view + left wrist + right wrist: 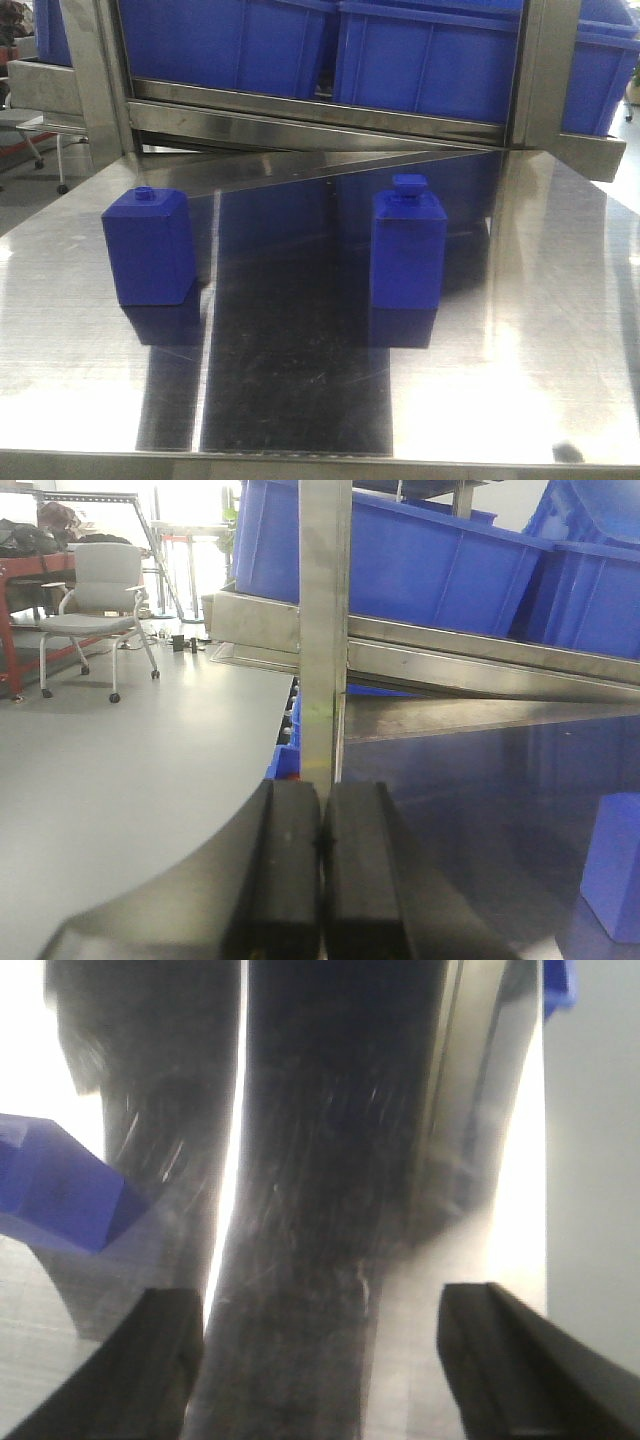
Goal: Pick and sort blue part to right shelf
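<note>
Two blue blocks stand upright, well apart, on the steel worktop [80,400] in the front view: the blue part [408,250], tall with a wide flat cap, on the right, and a squatter blue block [148,248] with a small knob on the left. From the left wrist, the left pincer [322,880] is pressed fully together on nothing. A steel post [325,630] rises ahead, and a blue corner [615,880] shows at the right edge; which block it is I cannot tell. From the right wrist, the right pincer [320,1305] gapes wide and empty over the worktop, with a blue block's edge [60,1195] off to its left, untouched.
</note>
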Motion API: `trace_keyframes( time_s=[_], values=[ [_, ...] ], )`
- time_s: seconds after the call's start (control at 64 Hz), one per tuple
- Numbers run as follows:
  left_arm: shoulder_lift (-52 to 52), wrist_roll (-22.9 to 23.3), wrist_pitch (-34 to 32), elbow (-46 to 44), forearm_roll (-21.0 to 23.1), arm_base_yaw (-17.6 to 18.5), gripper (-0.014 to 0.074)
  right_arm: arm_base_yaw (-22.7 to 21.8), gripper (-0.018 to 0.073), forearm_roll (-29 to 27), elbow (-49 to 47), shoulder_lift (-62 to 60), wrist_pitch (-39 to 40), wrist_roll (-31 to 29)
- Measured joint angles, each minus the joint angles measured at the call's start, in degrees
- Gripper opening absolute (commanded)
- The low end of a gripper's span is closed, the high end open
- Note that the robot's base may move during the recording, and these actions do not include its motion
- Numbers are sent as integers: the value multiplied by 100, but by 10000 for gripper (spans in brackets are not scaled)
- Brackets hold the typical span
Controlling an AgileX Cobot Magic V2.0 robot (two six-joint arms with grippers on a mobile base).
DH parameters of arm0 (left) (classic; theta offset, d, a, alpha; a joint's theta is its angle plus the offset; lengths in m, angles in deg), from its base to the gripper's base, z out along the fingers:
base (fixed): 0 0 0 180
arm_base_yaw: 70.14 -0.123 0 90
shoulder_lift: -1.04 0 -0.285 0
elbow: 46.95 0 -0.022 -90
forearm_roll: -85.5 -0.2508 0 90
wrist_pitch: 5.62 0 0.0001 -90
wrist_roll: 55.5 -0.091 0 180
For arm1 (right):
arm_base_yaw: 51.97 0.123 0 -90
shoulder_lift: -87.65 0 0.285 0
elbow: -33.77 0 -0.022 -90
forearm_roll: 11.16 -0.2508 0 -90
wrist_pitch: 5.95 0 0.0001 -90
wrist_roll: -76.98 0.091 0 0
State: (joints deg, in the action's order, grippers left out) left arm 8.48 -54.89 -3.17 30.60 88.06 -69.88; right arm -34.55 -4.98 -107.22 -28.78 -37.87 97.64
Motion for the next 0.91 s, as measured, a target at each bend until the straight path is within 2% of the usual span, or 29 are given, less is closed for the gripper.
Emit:
trace_keyframes(
  time_s=[0.375,0.562,0.687,0.906],
  values=[
    [0,0,0,0,0,0,135,1096,618,0,-2292,1918,-2046,1249],
    [0,0,0,0,0,0,135,1476,618,-11,-3555,3064,-3031,1455],
    [0,0,0,0,0,0,135,1585,618,-18,-4263,3663,-3369,1482],
    [0,0,0,0,0,0,135,1638,618,-216,-4992,4402,-3423,1482]
  ],
)
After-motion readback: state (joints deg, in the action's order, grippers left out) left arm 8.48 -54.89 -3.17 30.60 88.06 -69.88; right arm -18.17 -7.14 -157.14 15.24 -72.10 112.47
